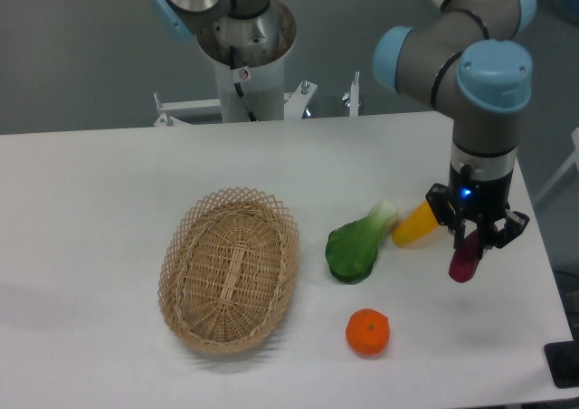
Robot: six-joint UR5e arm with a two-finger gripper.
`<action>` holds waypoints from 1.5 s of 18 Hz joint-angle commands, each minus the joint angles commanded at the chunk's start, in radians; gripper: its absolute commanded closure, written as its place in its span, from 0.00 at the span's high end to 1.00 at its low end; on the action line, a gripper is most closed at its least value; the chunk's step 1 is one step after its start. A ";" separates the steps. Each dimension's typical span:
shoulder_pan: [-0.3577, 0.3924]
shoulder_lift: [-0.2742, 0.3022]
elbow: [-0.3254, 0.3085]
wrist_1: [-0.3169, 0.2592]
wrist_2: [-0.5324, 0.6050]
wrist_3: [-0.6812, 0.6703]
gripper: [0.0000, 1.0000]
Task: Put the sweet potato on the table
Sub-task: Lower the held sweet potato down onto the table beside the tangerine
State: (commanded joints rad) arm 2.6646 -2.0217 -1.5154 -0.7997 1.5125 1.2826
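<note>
Two-finger gripper (477, 237) pointing straight down, clamped on upper end of small dark magenta-purple sweet potato (464, 262); tuber hangs near-vertical, whether lower tip is in contact with large white table (109, 192) cannot be told. Position: right side, near table edge, just beside yellow-orange elongated vegetable (414, 226). Vertical hold likely suits straight lowering onto bare patch. Green leafy vegetable (355, 246), round orange fruit (367, 331), oval wicker basket (230, 270) lie apart to left, basket holding nothing. No readable brands, labels or writing; blue light on wrist.
</note>
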 joint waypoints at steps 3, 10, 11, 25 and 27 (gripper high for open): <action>-0.028 -0.038 -0.015 0.072 0.003 -0.110 0.26; -0.057 -0.092 -0.066 0.128 0.009 -0.250 0.27; -0.057 -0.092 -0.090 0.135 0.011 -0.249 0.27; -0.072 -0.118 -0.149 0.142 0.083 -0.244 0.33; -0.072 -0.118 -0.147 0.142 0.083 -0.238 0.64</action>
State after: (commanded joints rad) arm 2.5924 -2.1399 -1.6629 -0.6581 1.5953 1.0446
